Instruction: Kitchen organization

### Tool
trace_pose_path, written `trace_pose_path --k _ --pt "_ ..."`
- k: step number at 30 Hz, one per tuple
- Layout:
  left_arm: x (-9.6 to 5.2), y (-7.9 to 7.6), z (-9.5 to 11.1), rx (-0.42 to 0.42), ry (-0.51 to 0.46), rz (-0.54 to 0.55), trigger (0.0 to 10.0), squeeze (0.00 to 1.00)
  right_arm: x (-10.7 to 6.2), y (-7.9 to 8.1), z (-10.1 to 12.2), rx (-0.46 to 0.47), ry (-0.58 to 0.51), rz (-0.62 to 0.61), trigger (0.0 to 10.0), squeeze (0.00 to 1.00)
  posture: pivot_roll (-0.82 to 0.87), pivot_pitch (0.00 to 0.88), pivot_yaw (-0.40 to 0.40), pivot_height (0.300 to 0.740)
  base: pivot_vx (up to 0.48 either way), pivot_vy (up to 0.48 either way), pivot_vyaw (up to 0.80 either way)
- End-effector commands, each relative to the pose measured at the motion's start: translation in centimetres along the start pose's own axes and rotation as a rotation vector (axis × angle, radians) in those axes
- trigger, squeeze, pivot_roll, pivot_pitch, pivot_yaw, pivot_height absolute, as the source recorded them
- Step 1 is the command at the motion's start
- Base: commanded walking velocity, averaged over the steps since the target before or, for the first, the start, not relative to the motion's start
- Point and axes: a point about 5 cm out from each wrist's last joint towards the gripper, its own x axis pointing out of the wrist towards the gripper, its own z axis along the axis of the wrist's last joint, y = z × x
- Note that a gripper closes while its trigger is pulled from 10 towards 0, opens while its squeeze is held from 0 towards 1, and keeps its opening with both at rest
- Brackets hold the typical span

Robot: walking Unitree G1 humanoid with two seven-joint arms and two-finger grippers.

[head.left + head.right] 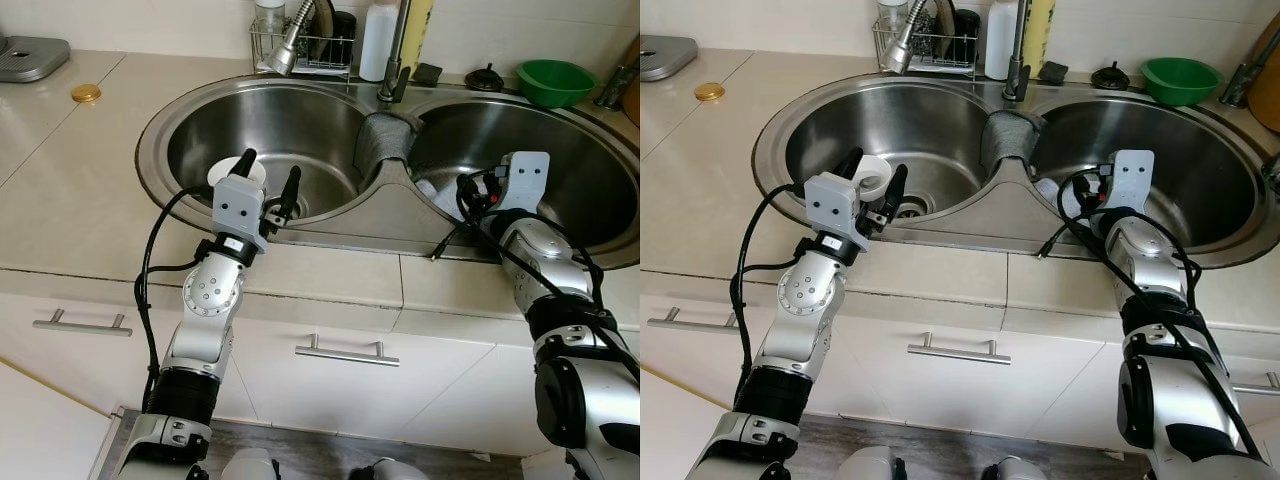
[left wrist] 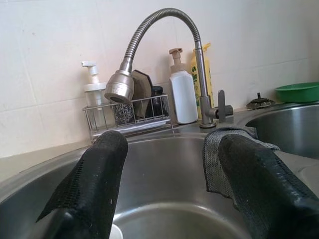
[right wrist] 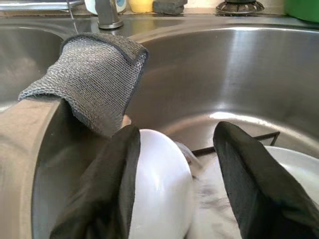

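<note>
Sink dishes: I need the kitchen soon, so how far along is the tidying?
Nothing shows as finished. The left gripper hovers open over a white cup in the left basin. The right gripper is open around a white bowl in the right basin, beside a white plate. A grey cloth drapes the divider. All that dishware lies in the sink.

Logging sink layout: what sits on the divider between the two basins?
A grey cloth drapes over the divider, just below the tap; the eye views show it.
</note>
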Motion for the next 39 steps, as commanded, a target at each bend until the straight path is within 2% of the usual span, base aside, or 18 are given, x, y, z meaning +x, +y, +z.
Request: trace_pose_path --k 1,3,4,10,14,22,23,24,39 --pt "-0.1 0.0 0.0 -0.002 -0.005 -0.001 10.0 0.00 -0.1 0.2 -0.6 0.014 0.009 0.000 10.0 1.00 0.18 0.000 -0.051 0.740 0.000 0.000 0.00" --pt "-0.1 0.0 0.0 -0.006 -0.006 -0.001 10.0 0.00 -0.2 0.7 0.2 0.001 -0.055 0.008 10.0 1.00 0.18 0.000 -0.051 0.740 0.000 0.000 0.00" --pt "-0.1 0.0 0.0 -0.011 -0.007 -0.001 10.0 0.00 -0.3 1.2 1.1 -0.015 -0.129 0.007 10.0 1.00 0.18 0.000 -0.051 0.740 0.000 0.000 0.00" --pt "-0.1 -0.1 0.1 -0.021 -0.006 -0.003 10.0 0.00 -1.3 3.3 3.2 -0.165 -0.333 0.012 10.0 1.00 0.17 0.000 -0.051 0.740 0.000 0.000 0.00" --pt "-0.2 -0.1 0.1 -0.023 -0.005 -0.007 10.0 0.00 -3.2 5.3 4.0 -0.236 -0.490 0.019 10.0 1.00 0.17 0.000 -0.050 0.740 0.000 0.000 0.00" --pt "-0.2 -0.3 0.2 -0.024 -0.014 -0.020 10.0 0.00 -5.2 7.2 3.2 -0.261 -0.541 0.031 10.0 1.00 0.17 0.000 -0.049 0.740 0.000 0.000 0.00" --pt "-0.2 -0.3 0.2 -0.026 -0.016 -0.022 10.0 0.00 -5.4 7.4 3.1 -0.266 -0.546 0.032 10.0 0.91 0.16 0.000 -0.049 0.740 0.000 0.000 0.00" --pt "-0.2 -0.3 0.3 -0.032 -0.017 -0.022 10.0 0.00 -5.9 7.6 3.1 -0.277 -0.560 0.031 10.0 0.00 0.16 0.000 -0.049 0.740 0.000 0.000 0.00" --pt "-0.2 -0.3 0.4 -0.043 -0.028 -0.027 10.0 0.00 -6.6 8.7 2.8 -0.295 -0.555 0.037 10.0 0.00 0.16 0.000 -0.052 0.740 0.000 0.050 0.00"
